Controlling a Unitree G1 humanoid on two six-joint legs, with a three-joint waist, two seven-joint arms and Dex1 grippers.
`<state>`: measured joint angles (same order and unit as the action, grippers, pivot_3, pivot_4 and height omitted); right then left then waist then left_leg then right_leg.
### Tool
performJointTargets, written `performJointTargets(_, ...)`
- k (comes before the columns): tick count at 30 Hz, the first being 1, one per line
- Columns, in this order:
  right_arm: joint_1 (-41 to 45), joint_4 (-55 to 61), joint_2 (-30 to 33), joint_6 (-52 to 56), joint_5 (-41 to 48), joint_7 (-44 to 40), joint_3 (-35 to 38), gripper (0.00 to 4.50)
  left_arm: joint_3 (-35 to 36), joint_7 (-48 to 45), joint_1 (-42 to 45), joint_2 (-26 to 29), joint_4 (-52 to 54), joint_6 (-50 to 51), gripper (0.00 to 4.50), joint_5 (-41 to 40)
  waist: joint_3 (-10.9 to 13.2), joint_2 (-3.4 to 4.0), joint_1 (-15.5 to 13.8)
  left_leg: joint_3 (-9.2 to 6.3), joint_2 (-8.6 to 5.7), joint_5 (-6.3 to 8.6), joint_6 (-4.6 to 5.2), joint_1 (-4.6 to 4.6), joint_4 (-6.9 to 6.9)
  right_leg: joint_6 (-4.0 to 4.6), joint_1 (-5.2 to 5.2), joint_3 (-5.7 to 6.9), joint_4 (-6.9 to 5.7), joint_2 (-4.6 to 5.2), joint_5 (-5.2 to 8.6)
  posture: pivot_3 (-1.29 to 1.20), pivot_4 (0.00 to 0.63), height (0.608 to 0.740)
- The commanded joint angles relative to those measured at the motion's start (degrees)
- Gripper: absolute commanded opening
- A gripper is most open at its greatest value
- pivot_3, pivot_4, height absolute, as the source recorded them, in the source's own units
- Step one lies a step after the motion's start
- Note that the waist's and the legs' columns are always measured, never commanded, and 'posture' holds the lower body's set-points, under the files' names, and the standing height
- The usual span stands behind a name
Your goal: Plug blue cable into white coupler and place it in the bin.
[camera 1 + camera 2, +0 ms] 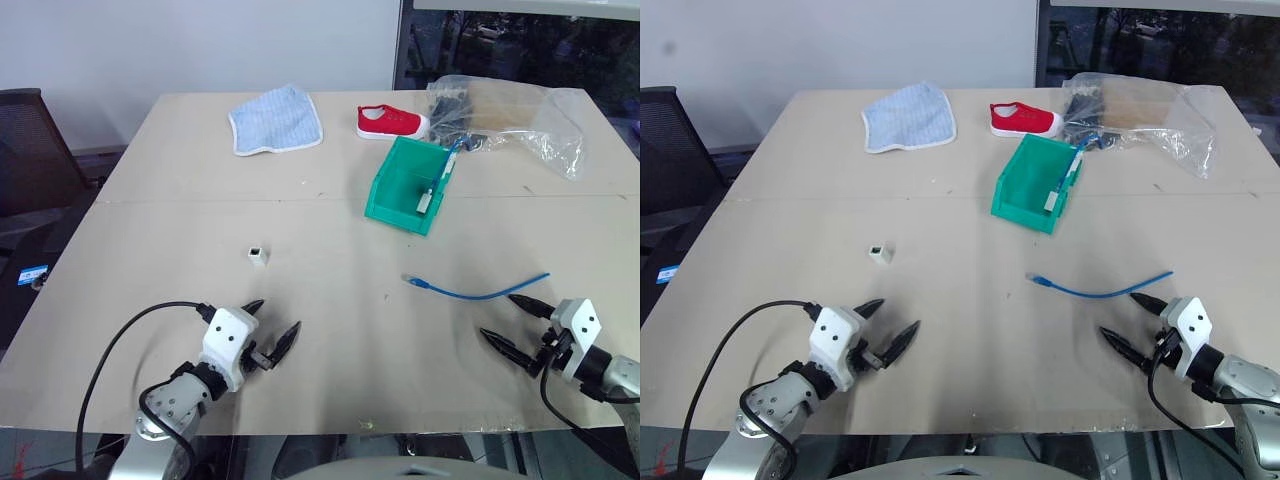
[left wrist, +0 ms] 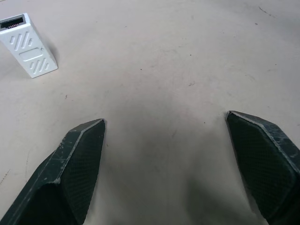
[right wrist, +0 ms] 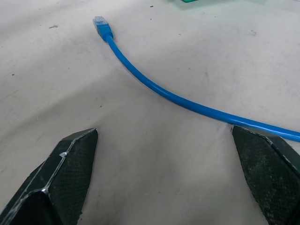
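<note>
1. You're looking at a beige worktop [image 1: 300,330] made of two boards with a seam running across, a white wall behind it, a dark window at the far right and a black chair [image 1: 30,150] off the left edge.
2. Your left end effector [image 1: 270,325] hovers low over the near left part of the worktop, fingers spread wide, holding nothing.
3. Your right end effector [image 1: 512,322] sits at the near right, fingers also spread wide and empty.
4. The blue cable [image 1: 480,292] lies loose on the worktop just beyond the right end effector, in a shallow curve, plug tip [image 3: 100,22] pointing left toward the middle. In the right wrist view its other end runs right by one finger [image 3: 269,168]; can't tell if they touch.
5. The white coupler [image 1: 258,254] stands alone on the worktop, beyond the left end effector and well apart from the cable. Nothing is plugged into it.
6. In the left wrist view the coupler [image 2: 27,45] is off to one side of the fingers [image 2: 70,173], not between them.
7. The green bin [image 1: 395,195] sits across the seam, right of centre, cut-away front facing you. It holds something white with a bluish cord, too small to tell more.
8. Far side: a pale blue cloth [image 1: 275,120], a red shoe [image 1: 390,122] and a clear plastic bag [image 1: 550,125] with dark items inside.
</note>
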<state>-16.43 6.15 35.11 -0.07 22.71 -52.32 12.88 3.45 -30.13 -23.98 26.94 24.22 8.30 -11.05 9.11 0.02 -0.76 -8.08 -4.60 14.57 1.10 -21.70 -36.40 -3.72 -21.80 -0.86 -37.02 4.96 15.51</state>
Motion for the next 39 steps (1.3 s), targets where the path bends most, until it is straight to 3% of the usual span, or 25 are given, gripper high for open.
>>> performJointTargets(1,-0.72,0.02,-0.01,-0.83,0.45,-0.65,0.95,4.47,-1.5,-1.53,-1.54,0.89,0.07,2.31,4.26,0.0,0.0,0.0,0.0,0.0,0.0,0.0,0.0,0.0,0.0,0.0,0.0,0.0,0.0,0.0,0.0,0.0,0.15,0.74)
performJointTargets(19,-0.14,0.46,0.6,-0.54,0.82,-0.81,0.31,4.47,-1.7,-1.52,1.07,1.61,4.83,8.49,4.26,-1.12,-0.01,-0.01,-0.08,0.0,-0.01,0.0,0.0,0.0,-0.02,-0.01,0.01,0.0,0.0,0.0,-0.01,0.0,0.15,0.74)
performJointTargets(25,6.35,2.44,1.06,4.36,1.6,-1.91,-3.12,4.47,-1.53,-4.66,1.8,3.56,6.68,9.28,4.26,-2.72,-0.01,0.0,0.02,0.02,0.0,-0.01,0.01,0.04,-0.08,-0.03,0.02,-0.04,-0.08,-0.03,-0.05,0.0,0.15,0.74)
performJointTargets(32,18.0,1.43,-0.12,8.71,-0.25,-3.73,-11.61,4.47,-4.7,-16.68,12.15,12.5,9.73,10.93,4.26,-7.12,0.03,-0.04,-0.11,-0.06,-0.01,-0.02,0.0,-0.03,-0.19,-0.02,0.0,0.07,-0.16,-0.05,-0.05,0.0,0.15,0.74)
performJointTargets(39,27.36,-2.48,-0.6,11.87,-5.68,-4.05,-19.28,4.47,-5.46,-23.63,22.15,17.11,9.78,16.03,4.26,-12.86,0.04,-0.06,0.35,0.04,-0.02,-0.17,-0.25,-0.07,-0.18,-0.03,-0.13,0.11,-0.17,-0.08,-0.07,0.0,0.15,0.74)
